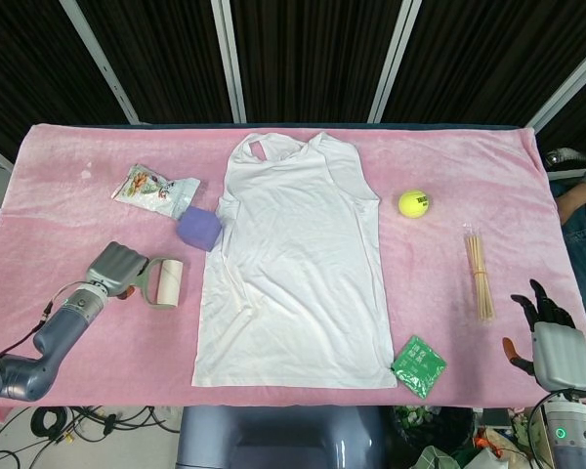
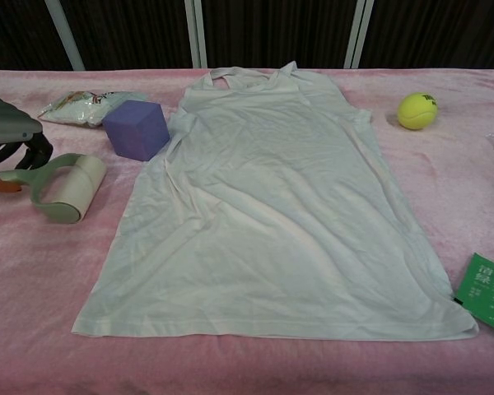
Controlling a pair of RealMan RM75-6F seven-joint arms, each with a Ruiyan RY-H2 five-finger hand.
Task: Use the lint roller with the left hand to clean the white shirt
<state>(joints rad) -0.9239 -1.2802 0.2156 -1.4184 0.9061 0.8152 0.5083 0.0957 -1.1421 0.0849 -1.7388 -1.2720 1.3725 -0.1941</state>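
Observation:
The white shirt (image 1: 293, 264) lies flat in the middle of the pink cloth, also seen in the chest view as the white shirt (image 2: 272, 214). My left hand (image 1: 115, 268) is letting go of the green handle of the lint roller (image 1: 166, 283), whose pale roll rests on the pink cloth just left of the shirt's edge and apart from it. The chest view shows the lint roller (image 2: 70, 191) lying on the cloth with my left hand (image 2: 8, 136) over its handle at the frame's left edge. My right hand (image 1: 545, 337) hovers at the table's front right corner, fingers spread, holding nothing.
A purple cube (image 1: 199, 229) and a snack packet (image 1: 156, 189) sit beyond the roller. A tennis ball (image 1: 413, 203), a bundle of wooden sticks (image 1: 480, 274) and a green packet (image 1: 419, 365) lie right of the shirt.

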